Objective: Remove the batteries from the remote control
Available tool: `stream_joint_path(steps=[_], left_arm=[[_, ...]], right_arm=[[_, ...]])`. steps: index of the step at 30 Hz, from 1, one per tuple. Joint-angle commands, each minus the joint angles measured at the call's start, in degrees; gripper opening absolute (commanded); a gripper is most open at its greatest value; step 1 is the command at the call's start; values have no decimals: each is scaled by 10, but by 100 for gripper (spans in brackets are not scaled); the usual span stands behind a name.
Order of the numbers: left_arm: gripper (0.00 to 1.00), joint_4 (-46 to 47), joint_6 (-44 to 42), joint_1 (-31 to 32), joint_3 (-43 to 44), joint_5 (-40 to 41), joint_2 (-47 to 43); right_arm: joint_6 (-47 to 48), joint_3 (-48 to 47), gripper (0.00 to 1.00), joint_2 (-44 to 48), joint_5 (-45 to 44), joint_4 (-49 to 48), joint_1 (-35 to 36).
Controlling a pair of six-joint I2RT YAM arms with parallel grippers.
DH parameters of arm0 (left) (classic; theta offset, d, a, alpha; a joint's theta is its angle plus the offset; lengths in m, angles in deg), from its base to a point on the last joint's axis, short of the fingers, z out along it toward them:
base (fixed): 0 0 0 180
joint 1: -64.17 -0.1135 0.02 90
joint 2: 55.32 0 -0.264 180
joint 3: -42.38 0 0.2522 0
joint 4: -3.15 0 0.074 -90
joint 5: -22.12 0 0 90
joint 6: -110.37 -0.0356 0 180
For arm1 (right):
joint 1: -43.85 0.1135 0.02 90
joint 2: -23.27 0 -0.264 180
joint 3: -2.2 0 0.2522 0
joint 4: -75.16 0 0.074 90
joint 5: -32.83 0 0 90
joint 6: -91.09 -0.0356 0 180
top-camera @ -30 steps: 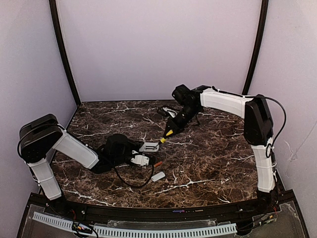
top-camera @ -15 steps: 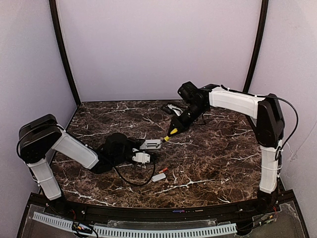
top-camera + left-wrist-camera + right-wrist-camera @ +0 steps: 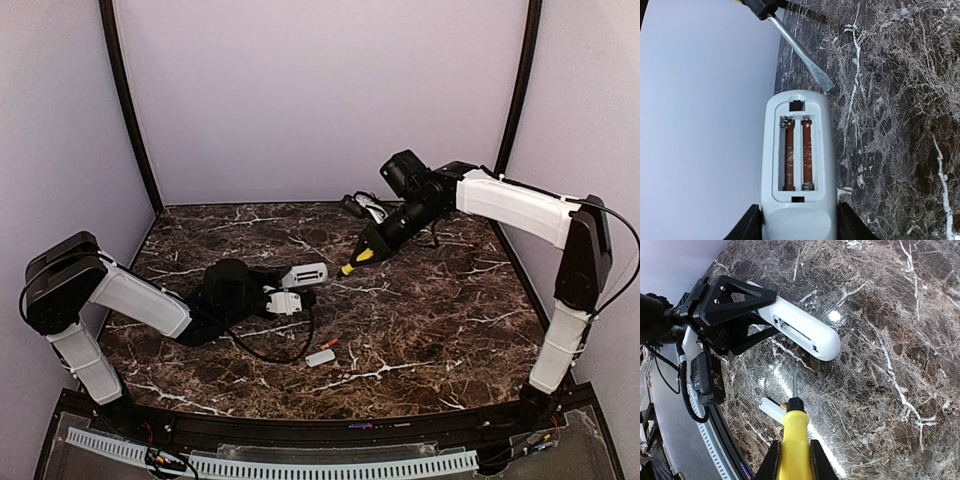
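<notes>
No batteries inside the remote control (image 3: 797, 217)

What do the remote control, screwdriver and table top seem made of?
Remote control: white moulded plastic, smooth, slightly glossy, going by its highlight. Screwdriver: bare grey metal shaft, yellow handle probably plastic. Table top: dark brown with white veins, marble or a marble-look laminate; cannot tell which.

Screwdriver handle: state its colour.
Yellow, with a black collar at the shaft; the screwdriver handle shows best in the right wrist view.
</notes>
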Motion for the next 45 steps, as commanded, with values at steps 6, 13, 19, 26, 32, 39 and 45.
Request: stream_joint_path(steps=[6, 13, 19, 26, 32, 39, 45], left_arm=[[0, -35, 94, 6, 19, 2, -70], [0, -45, 138, 23, 21, -1, -95], [0, -73, 155, 51, 46, 64, -97], [0, -212, 260, 68, 129, 123, -95], [0, -419, 435, 69, 223, 142, -104], [0, -606, 624, 68, 251, 176, -125], [0, -709, 790, 61, 223, 176, -141]], right_arm=[[-52, 61, 0, 82, -70, -74, -3], [-66, 82, 0, 112, -97, -91, -3], [-83, 92, 0, 143, -143, -103, -3], [-95, 116, 0, 181, -191, -125, -2], [-106, 168, 0, 227, -241, -169, -3], [-116, 238, 0, 277, -264, -245, -2], [-120, 293, 0, 298, -288, -294, -1]])
